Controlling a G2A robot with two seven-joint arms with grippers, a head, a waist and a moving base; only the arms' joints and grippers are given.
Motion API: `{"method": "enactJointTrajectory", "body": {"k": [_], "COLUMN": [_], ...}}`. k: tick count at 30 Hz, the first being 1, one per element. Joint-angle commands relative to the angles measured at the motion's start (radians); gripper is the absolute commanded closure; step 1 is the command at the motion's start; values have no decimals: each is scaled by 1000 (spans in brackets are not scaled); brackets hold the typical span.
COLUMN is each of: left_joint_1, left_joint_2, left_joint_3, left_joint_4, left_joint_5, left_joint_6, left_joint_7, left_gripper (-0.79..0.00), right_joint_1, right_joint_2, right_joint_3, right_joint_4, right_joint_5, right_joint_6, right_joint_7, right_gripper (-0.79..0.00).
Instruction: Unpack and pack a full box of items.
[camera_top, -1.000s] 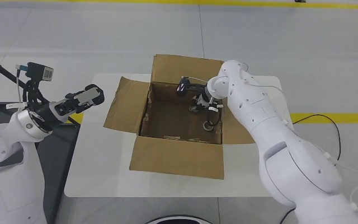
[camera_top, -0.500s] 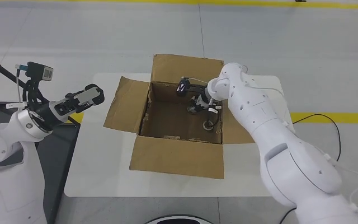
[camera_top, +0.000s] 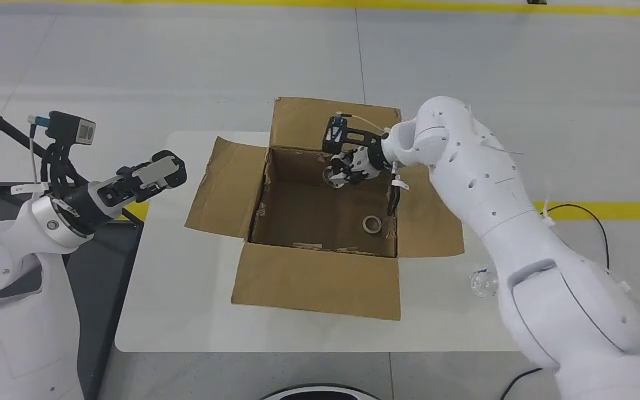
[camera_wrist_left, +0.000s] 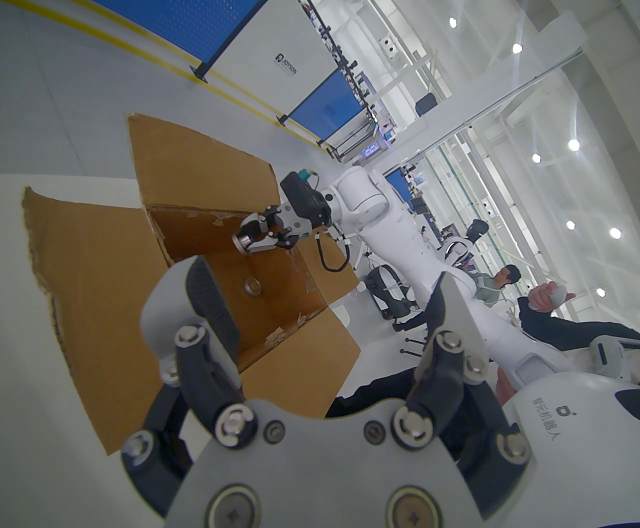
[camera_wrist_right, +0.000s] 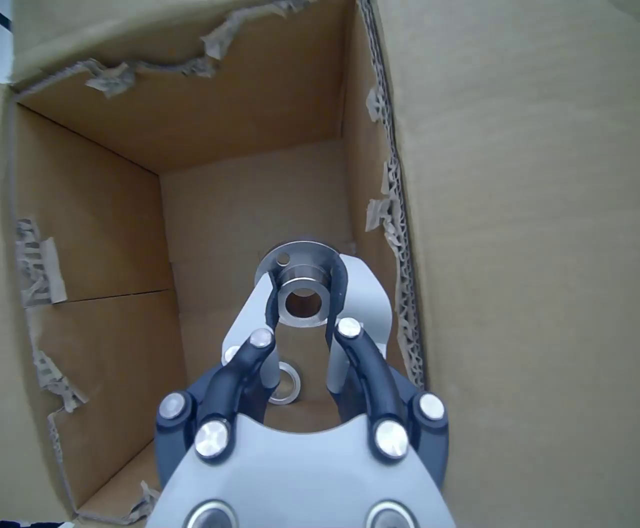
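Over the open cardboard box (camera_top: 318, 278), my right gripper (camera_wrist_right: 302, 285) clamps a flanged metal bushing (camera_wrist_right: 301, 302), bore axis pointing back at my wrist, flange on the far end. One metal ring (camera_top: 372, 224) lies on the box floor. Left gripper (camera_wrist_left: 322, 275) spread wide, well left of the box.
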Motion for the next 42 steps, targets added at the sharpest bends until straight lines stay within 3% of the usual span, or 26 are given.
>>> {"method": "enactJointTrajectory", "body": {"k": [1,9,26,33,42], "left_joint_1": [0,0,0,0,0], "left_joint_2": [0,0,0,0,0], "left_joint_3": [0,0,0,0,0], "left_joint_4": [0,0,0,0,0], "left_joint_5": [0,0,0,0,0], "left_joint_6": [0,0,0,0,0], "left_joint_7": [0,0,0,0,0], "left_gripper": [-785,-785,-785,-785,-785], "right_joint_1": [-25,-220,-260,-332,-492], "right_joint_2": [42,244,265,325,444], "right_joint_3": [16,148,188,310,505], "right_joint_4": [-79,-578,-641,-788,-1036], "right_joint_5": [30,153,156,248,335], "right_joint_6": [10,216,231,228,303], "right_joint_7": [10,216,186,228,302], "right_gripper": [0,0,0,0,0]}}
